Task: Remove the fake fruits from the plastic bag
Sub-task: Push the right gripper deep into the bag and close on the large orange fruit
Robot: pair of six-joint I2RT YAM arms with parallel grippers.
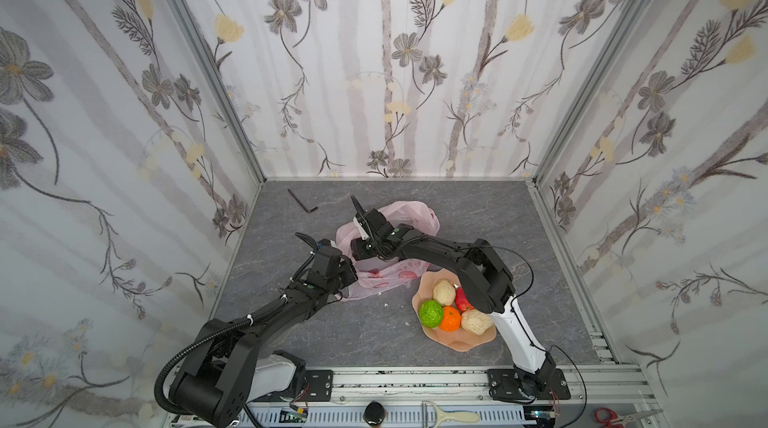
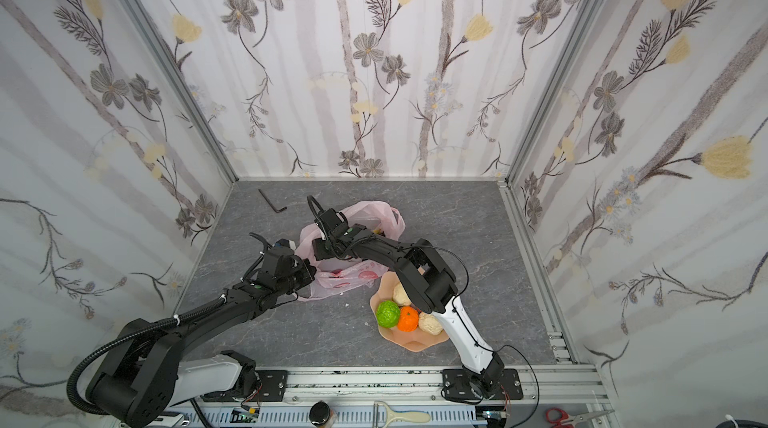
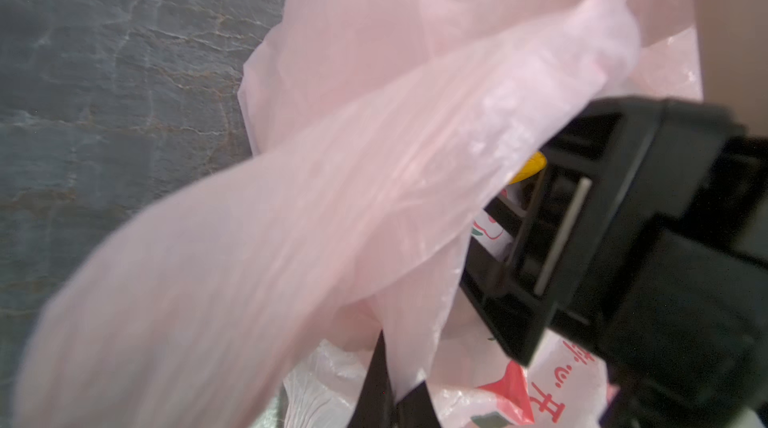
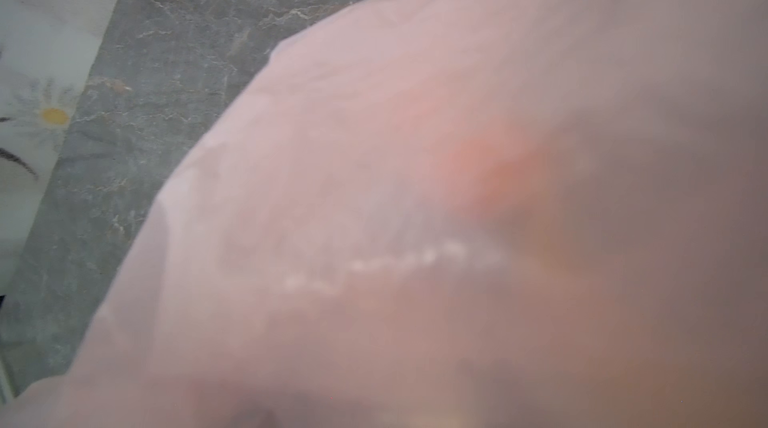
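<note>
Edge of the plastic bag (image 3: 332, 197) is pinched in the closed left gripper (image 3: 388, 388), while the right gripper (image 3: 503, 222) reaches inside, jaws hidden, so I cannot tell their spread.

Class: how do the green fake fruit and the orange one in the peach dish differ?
The green fruit is lime green, the orange fruit bright orange. The green fruit is bumpy all over; the orange fruit is smoother, with a dark stem mark. Both are round and lie side by side in the dish.
</note>
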